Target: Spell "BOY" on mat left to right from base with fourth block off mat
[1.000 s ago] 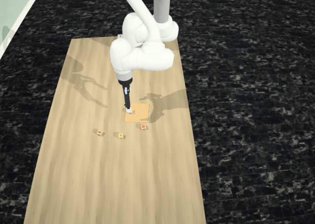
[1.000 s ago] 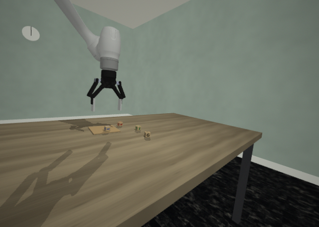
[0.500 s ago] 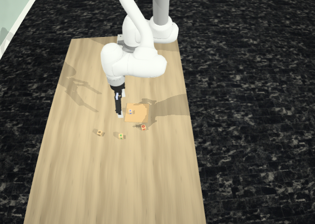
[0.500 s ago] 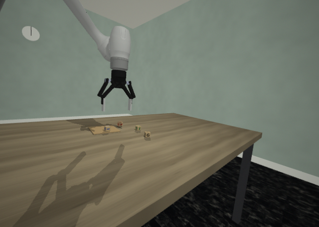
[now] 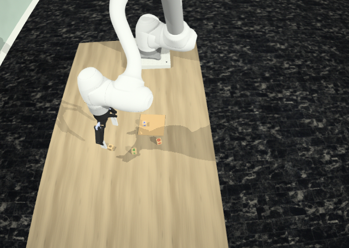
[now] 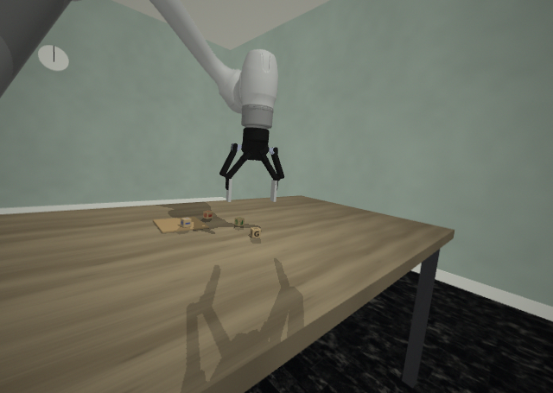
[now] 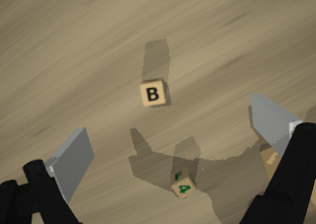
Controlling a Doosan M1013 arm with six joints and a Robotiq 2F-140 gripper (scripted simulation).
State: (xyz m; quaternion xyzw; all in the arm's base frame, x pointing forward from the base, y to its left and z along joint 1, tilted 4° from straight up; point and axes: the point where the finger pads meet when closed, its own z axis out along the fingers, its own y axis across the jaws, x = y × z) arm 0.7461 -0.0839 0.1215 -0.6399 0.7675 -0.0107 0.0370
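My gripper (image 5: 109,133) (image 6: 251,199) (image 7: 169,126) is open and empty, high above the table. The B block (image 5: 110,147) (image 6: 255,232) (image 7: 153,93) lies on the table off the mat, B on top, between and beyond the fingertips in the wrist view. The block with blue letters (image 5: 144,123) (image 6: 186,222) sits on the mat (image 5: 156,120) (image 6: 166,225), towards its B-block side; its top letter is small. The red-lettered block (image 5: 158,141) (image 6: 206,214), O on top, lies just off the mat. The green-lettered block (image 5: 134,151) (image 6: 239,222) (image 7: 183,186) lies off the mat, 4 on top.
The wooden table (image 5: 126,197) (image 6: 134,282) carries everything. The arm's base plate (image 5: 155,66) stands at the table's far end in the top view. The green-lettered block lies between the B block and the red-lettered block. Arm shadows cross the mat and the table.
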